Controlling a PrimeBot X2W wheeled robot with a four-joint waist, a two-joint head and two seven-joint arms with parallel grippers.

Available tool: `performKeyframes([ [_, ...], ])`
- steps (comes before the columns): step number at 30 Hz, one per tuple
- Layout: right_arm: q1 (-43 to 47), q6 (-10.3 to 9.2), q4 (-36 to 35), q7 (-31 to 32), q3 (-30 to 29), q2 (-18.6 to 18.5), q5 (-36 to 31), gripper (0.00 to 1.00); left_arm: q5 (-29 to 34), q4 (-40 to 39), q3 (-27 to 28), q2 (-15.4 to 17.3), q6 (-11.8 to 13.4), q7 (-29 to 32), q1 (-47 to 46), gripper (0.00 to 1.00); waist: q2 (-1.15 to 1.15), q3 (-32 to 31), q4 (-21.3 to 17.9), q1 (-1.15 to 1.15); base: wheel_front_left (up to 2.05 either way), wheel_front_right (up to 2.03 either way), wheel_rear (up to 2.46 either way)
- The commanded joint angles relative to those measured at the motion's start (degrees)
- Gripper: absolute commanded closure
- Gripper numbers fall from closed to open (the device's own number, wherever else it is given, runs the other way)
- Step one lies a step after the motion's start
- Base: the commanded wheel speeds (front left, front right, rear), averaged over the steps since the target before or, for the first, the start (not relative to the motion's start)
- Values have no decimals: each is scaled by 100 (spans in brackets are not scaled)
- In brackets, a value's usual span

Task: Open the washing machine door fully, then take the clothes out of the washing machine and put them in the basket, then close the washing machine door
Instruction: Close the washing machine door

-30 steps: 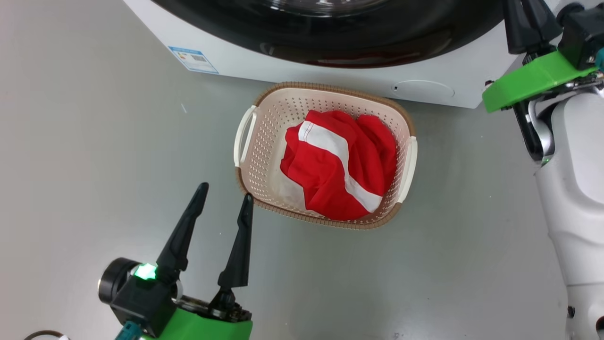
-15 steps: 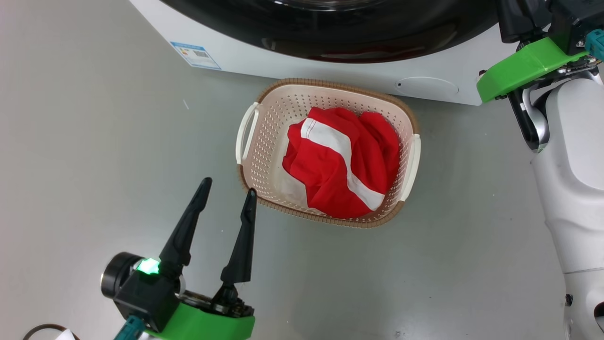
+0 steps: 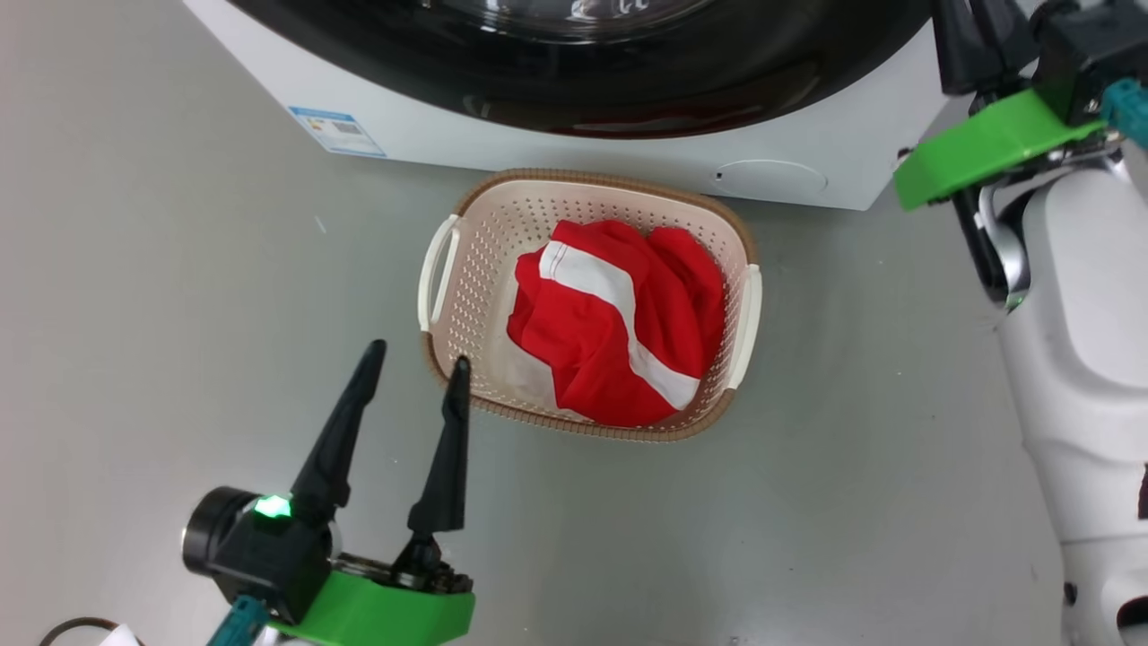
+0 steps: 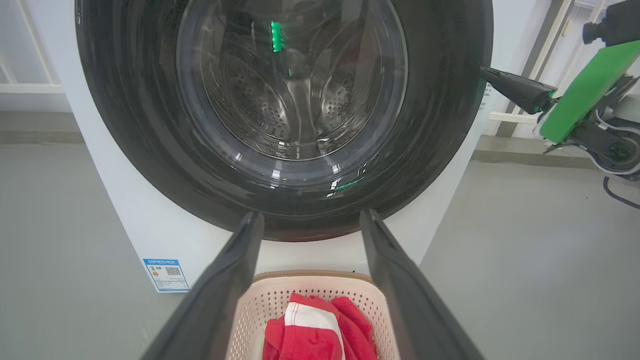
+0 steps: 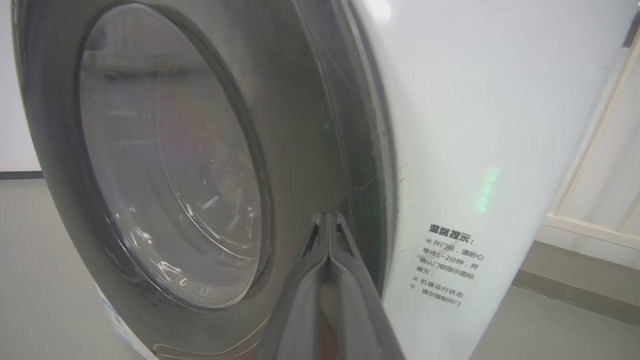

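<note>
In the head view the left gripper (image 3: 415, 359) holds its jaws wide and empty. Just past its right fingertip the cream basket (image 3: 574, 179) stands on the grey floor (image 3: 179, 269), with the red clothes (image 3: 610, 332) bunched inside and a white stripe on top. Beyond is the washing machine (image 3: 556, 152), whose blue label (image 3: 336, 132) is unreadable. In the left wrist view the black door (image 4: 440, 125) lies shut ahead of the jaws. In the right wrist view the right gripper (image 5: 327, 222), jaws pressed together on nothing, points at the door's edge. To its right is a notice (image 5: 447, 265) headed "温馨提示".
</note>
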Motion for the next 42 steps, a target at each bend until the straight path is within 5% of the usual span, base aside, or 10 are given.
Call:
performKeyframes([
  [1, 229, -32, -215, 7, 124, 175, 60, 53, -23, -81, 238, 49, 121, -43, -33, 0, 0, -65, -79, 0, 0, 0, 0],
  [2, 299, -32, -262, 7, 147, 191, 71, 49, -20, -74, 263, 49, 160, -43, -35, 0, 0, -84, -109, 0, 0, 0, 0],
  [5, 519, -32, -404, 7, 221, 227, 95, 9, -47, -46, 329, 49, 250, -43, -26, 0, 0, -147, -191, 0, 0, 0, 0],
  [7, 670, -32, -499, 7, 269, 245, 113, 0, -68, -16, 360, 49, 285, -43, -17, 0, 0, -202, -246, 0, 0, 0, 0],
  [42, 3829, -32, -2360, 7, -12, 387, 326, 0, -114, 290, 478, 49, 318, -43, 523, 0, 0, -1690, -1272, 0, 0, 0, 0],
])
